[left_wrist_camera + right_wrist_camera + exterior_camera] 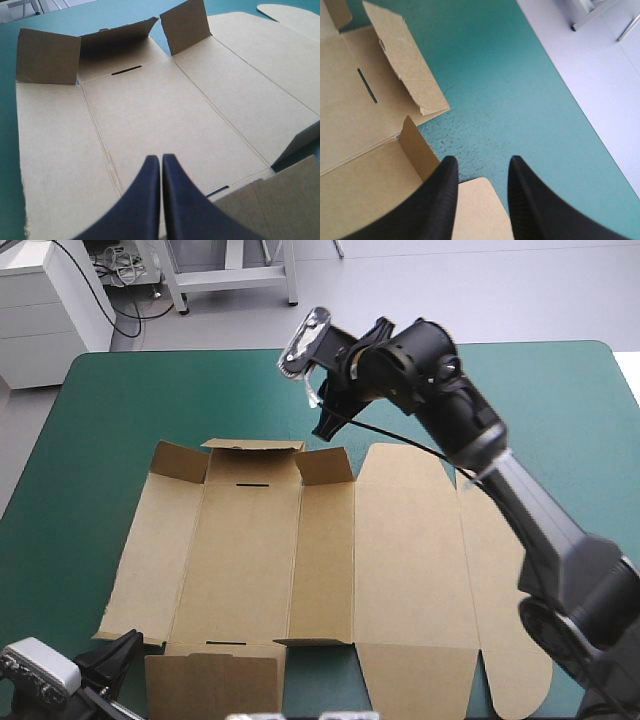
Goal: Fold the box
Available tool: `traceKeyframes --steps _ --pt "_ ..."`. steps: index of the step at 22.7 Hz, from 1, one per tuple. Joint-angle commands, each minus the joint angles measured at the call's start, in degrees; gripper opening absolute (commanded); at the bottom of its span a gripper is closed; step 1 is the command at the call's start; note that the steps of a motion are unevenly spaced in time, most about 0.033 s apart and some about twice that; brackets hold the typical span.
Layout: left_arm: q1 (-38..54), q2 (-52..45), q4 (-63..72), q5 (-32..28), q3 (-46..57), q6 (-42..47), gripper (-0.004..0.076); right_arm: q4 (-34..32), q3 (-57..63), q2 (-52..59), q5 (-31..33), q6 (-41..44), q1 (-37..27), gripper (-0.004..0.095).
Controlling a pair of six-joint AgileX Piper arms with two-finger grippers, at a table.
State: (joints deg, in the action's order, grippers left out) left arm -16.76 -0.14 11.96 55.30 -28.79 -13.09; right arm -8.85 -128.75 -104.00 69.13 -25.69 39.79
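Box is a cut brown sheet spread over the mid of the desk, on the teal-green cover, long side running left to right. No tray formed yet: the big panels lie flat.

At the far end three short flaps are up:
- far-left flap, standing
- far middle flap, tilted
- far-right flap, standing

A dark slot is cut in the centre panel just before the far middle flap, w/ a second slot at that panel's near end. The near flap sits at the desk's near edge. In the left wrist view it shows lifted a little, beside that arm's fingers. The lid panel w/ rounded tabs lies flat toward the desk's right.

The left pincer has its black fingers pressed together into one point, nothing btwn them. It sits over the near end of the left side panel, aimed at the far flaps. It doesn't touch the board.

The right pincer is at the box's far edge, by the far-right flap. Its fingers stand a narrow gap apart, gripping nothing. In the gap: teal-green cover and a rounded board corner below. One finger is just beside the far-right flap.
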Motion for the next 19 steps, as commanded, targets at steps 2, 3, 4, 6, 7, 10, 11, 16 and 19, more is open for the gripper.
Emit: traceKeyframes --steps 2,3,4,6,7,10,11,16,19 --pt "-0.2 1.0 1.2 -4.1 -1.4 0.2 -0.0008 -1.2 5.0 13.4 -2.0 6.7 -0.1 0.0050" --pt "-0.2 1.0 1.2 -4.1 -1.4 0.2 -0.0008 -1.2 7.3 16.0 -2.0 7.5 -0.1 0.0005" --pt "-0.2 1.0 1.2 -4.1 -1.4 0.2 -0.0008 -1.2 9.8 18.7 -2.0 9.0 -0.1 -0.0016" --pt "-0.2 1.0 1.2 -4.1 -1.4 0.2 -0.0008 -1.2 14.7 23.6 -2.0 11.2 -0.1 -0.0020" --pt "-0.2 1.0 1.2 -4.1 -1.4 0.2 -0.0008 -1.2 20.8 29.1 -2.0 13.4 -0.1 -0.0020" --pt "-0.2 1.0 1.2 -4.1 -1.4 0.2 -0.0008 -1.2 33.6 39.0 -2.1 17.4 -0.1 -0.0020" --pt "-0.2 1.0 1.2 -4.1 -1.4 0.2 -0.0008 -1.3 39.1 42.2 -2.3 19.7 -0.1 -0.0020" --pt "-0.2 1.0 1.2 -4.1 -1.4 0.2 -0.0008 -1.2 62.4 56.0 -7.0 27.3 -0.1 -0.0019" --pt "-0.2 1.0 1.2 -4.1 -1.4 0.2 -0.0008 -0.7 75.9 63.5 -11.8 31.9 -0.1 -0.0020"
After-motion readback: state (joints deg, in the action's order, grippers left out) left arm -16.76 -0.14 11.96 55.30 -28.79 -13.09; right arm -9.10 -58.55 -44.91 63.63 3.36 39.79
